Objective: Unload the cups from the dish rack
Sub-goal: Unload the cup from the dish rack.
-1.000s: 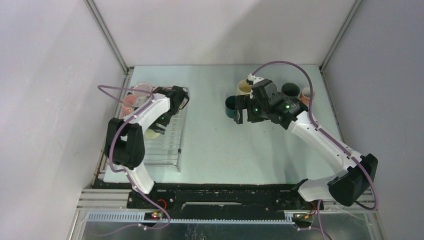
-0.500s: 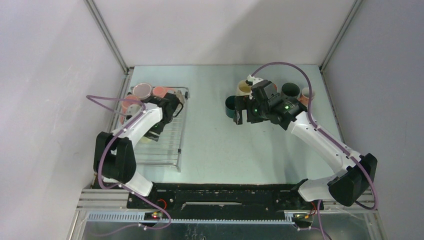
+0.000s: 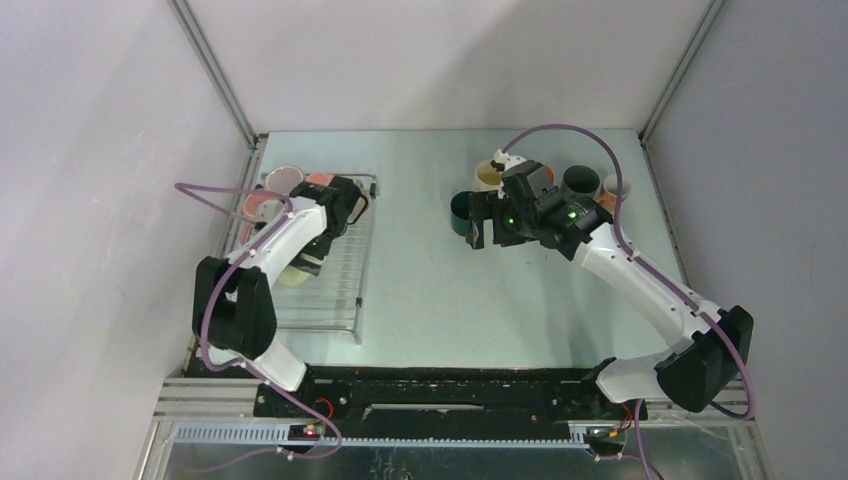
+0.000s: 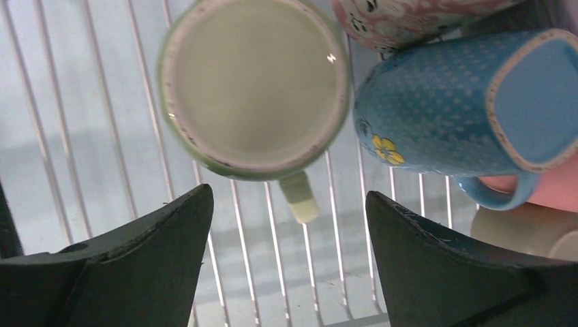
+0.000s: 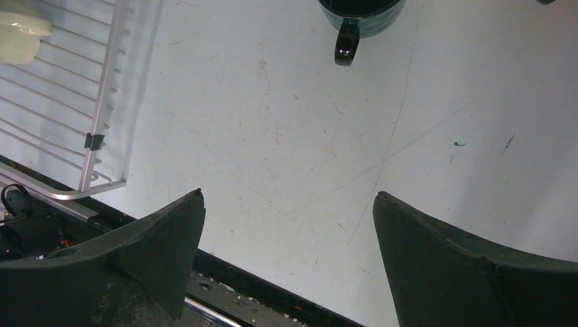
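Note:
The dish rack (image 3: 340,290) lies at the table's left. My left gripper (image 3: 348,202) hovers over its far end, open and empty. In the left wrist view the gripper (image 4: 287,193) hangs above a pale green-cream cup (image 4: 255,88) that stands upside down, its handle (image 4: 300,201) between my open fingertips but lower. A blue cup (image 4: 443,109) lies on its side next to it, a pink patterned cup (image 4: 409,17) beyond. My right gripper (image 3: 483,232) is open and empty beside a dark green cup (image 3: 459,209), which also shows in the right wrist view (image 5: 358,10).
Pink cups (image 3: 285,178) sit at the rack's far left, a cream one (image 3: 292,276) under my left arm. A cream cup (image 3: 488,177), a dark cup (image 3: 580,180) and an orange cup (image 3: 611,187) stand on the table at far right. The rack's corner (image 5: 95,143) shows in the right wrist view.
My left arm has swung its elbow to the left and the gripper has shifted slightly nearer over the rack. The right arm has not moved.

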Controlling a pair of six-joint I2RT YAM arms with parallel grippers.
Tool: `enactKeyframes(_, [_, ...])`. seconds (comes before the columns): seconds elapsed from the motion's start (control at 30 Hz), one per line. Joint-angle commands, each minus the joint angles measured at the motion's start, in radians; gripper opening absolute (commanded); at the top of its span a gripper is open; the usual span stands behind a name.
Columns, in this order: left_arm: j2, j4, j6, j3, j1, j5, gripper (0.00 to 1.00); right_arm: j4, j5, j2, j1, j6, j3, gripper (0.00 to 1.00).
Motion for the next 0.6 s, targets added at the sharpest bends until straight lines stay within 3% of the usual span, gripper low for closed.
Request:
enactKeyframes(0.0, [0.047,0.0,-0.013,0.093,0.01,0.012,0.88,0.024,0.011,0.004,0.01,0.01,-0.009,1.0])
enactKeyframes(0.57, [0.14,0.095,0.003,0.036,0.09,0.113,0.64,0.027,0.017,0.011,0.01,0.005,-0.038,1.0])
